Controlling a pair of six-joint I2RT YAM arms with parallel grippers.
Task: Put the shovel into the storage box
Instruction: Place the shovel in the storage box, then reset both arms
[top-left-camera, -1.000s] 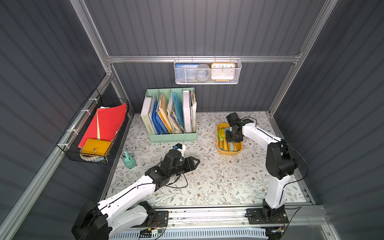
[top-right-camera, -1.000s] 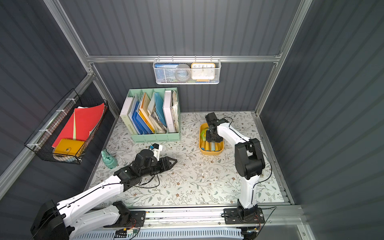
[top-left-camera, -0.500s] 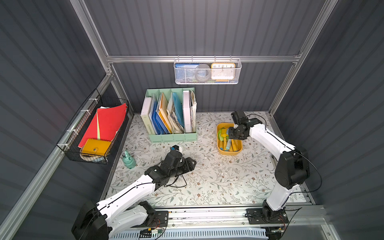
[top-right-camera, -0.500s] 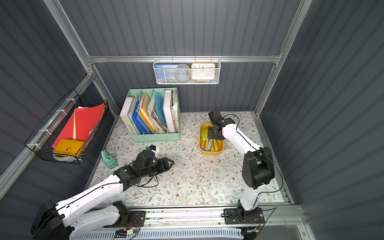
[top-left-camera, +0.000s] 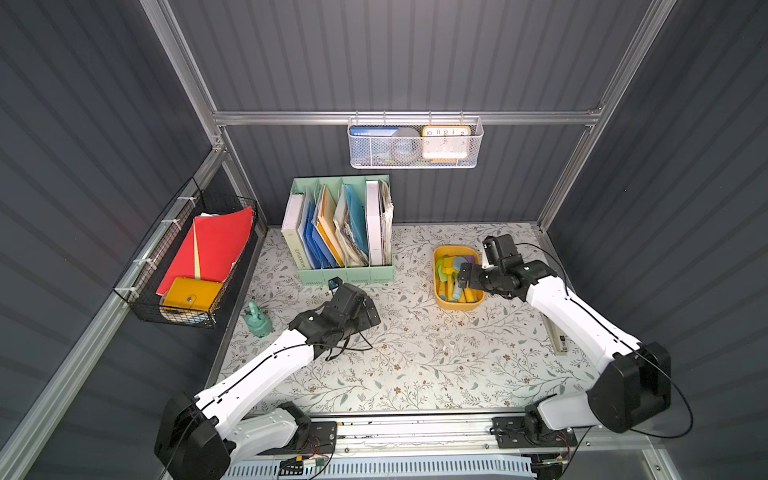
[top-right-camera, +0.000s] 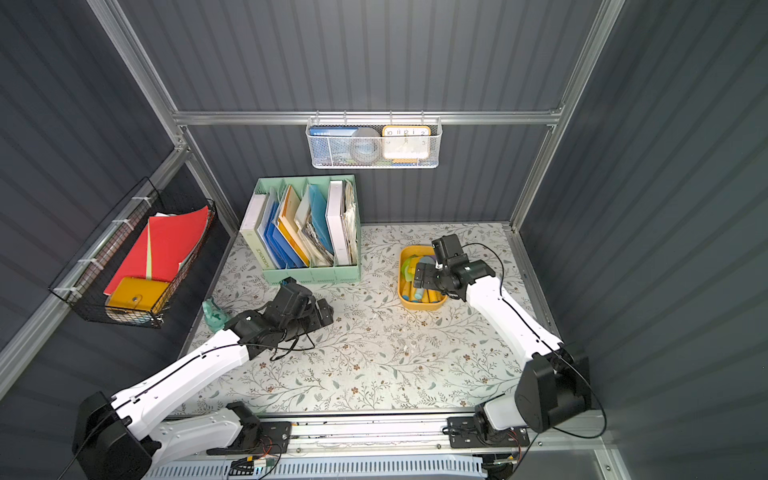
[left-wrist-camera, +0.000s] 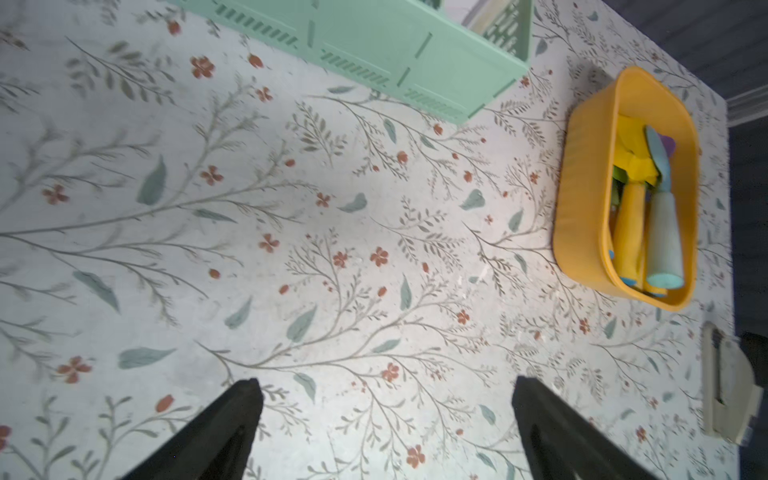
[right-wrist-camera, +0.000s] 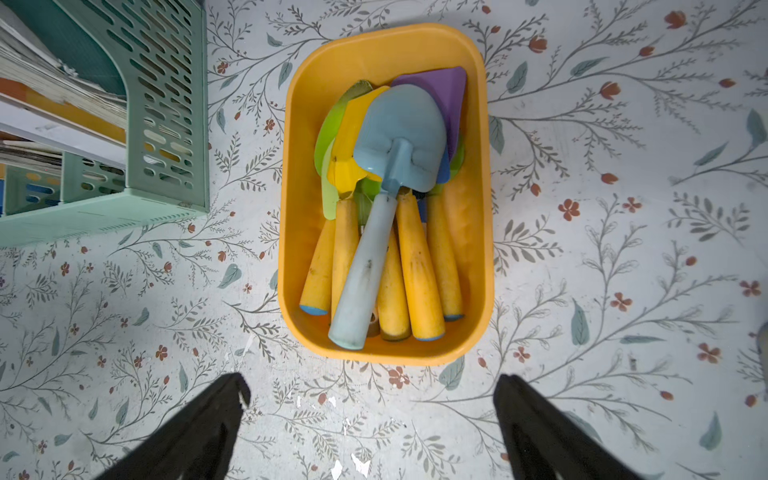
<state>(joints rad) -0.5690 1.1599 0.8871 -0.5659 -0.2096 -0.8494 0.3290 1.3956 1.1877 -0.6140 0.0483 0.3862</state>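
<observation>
The mustard-yellow storage box (top-left-camera: 457, 305) (top-right-camera: 419, 306) stands at the back right of the floral table. Inside it, a light blue shovel (right-wrist-camera: 399, 137) (left-wrist-camera: 660, 216) lies on top of several other toy shovels with yellow handles. In a top view its blade (top-left-camera: 459, 262) and handle both show. My right gripper (top-left-camera: 465, 279) (right-wrist-camera: 372, 384) hangs open and empty over the box's right rim (right-wrist-camera: 478, 232). My left gripper (top-left-camera: 370, 313) (left-wrist-camera: 386, 386) is open and empty above bare table, left of the box's outer wall (left-wrist-camera: 582, 232).
A mint-green file holder (top-left-camera: 345, 274) full of folders stands behind the left gripper. On the back wall hangs a white mesh basket (top-left-camera: 415, 145), on the left wall a black wire basket (top-left-camera: 187, 257). Table items: a small teal object (top-left-camera: 257, 322) at left, a pale flat piece (top-left-camera: 555, 338) at right.
The right gripper has opened wide and risen higher over the box. The left gripper has opened too and pulled back a little.
</observation>
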